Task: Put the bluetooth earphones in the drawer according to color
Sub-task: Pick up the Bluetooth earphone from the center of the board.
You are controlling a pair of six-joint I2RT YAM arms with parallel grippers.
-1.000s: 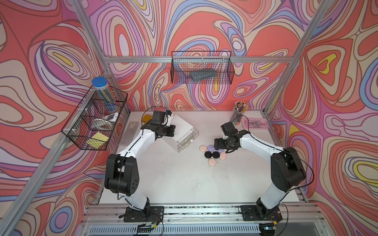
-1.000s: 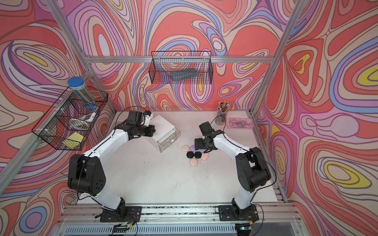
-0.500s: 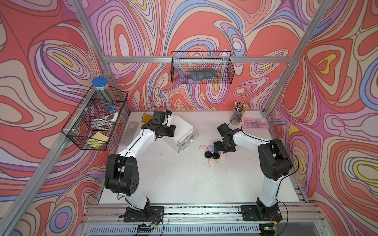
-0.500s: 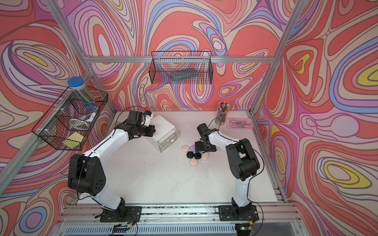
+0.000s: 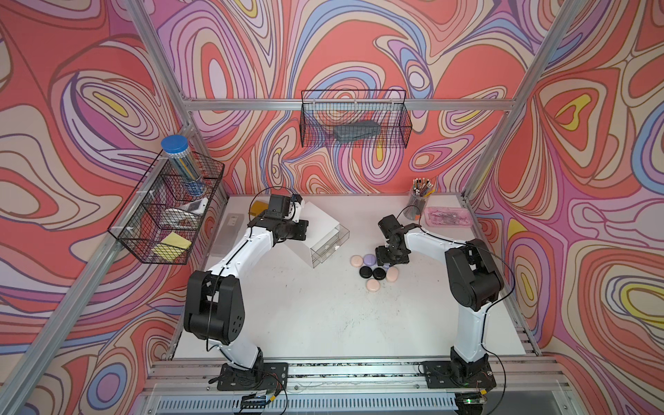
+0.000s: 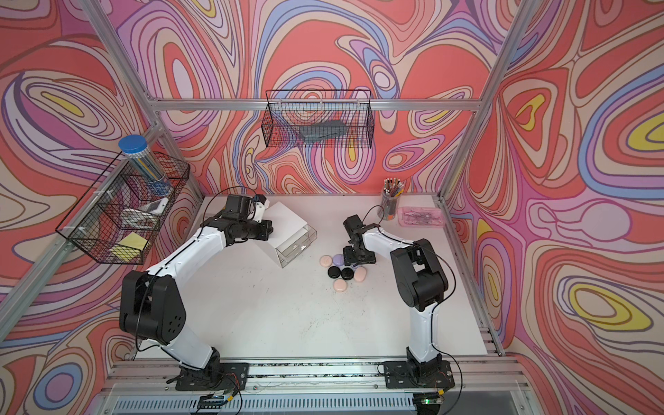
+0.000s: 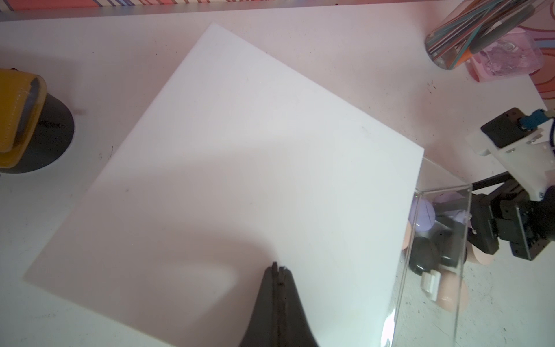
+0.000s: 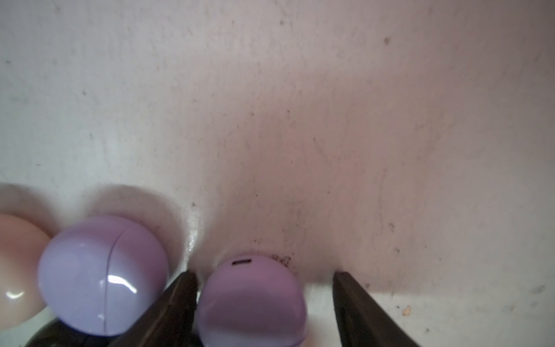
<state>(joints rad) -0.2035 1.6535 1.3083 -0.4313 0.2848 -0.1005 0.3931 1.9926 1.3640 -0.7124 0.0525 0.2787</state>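
On the white tabletop (image 5: 323, 323) a clear cup of coloured pencils (image 5: 411, 210) stands at the back, just beside a shallow pink tray (image 5: 449, 218). Across from them a frosted flat box (image 5: 228, 233) lies near a yellow pouch (image 7: 15, 120). The side wire basket (image 5: 143, 230) holds a blue-capped tube (image 5: 183, 165) and yellow sticky notes (image 5: 171, 244), the back wire basket (image 5: 312, 125) a dark grey case (image 5: 355, 131)

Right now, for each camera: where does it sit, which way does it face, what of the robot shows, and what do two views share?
Top views: high over the front, facing down and back; both arms whole, cabinet, cases.
Left wrist: above the cabinet, facing down across its white top; the shut left tool and the right gripper show.
Right wrist: low over the table, facing two purple cases; open right tool straddles one.
Shared: left wrist and top views both show cabinet, cases, right arm.
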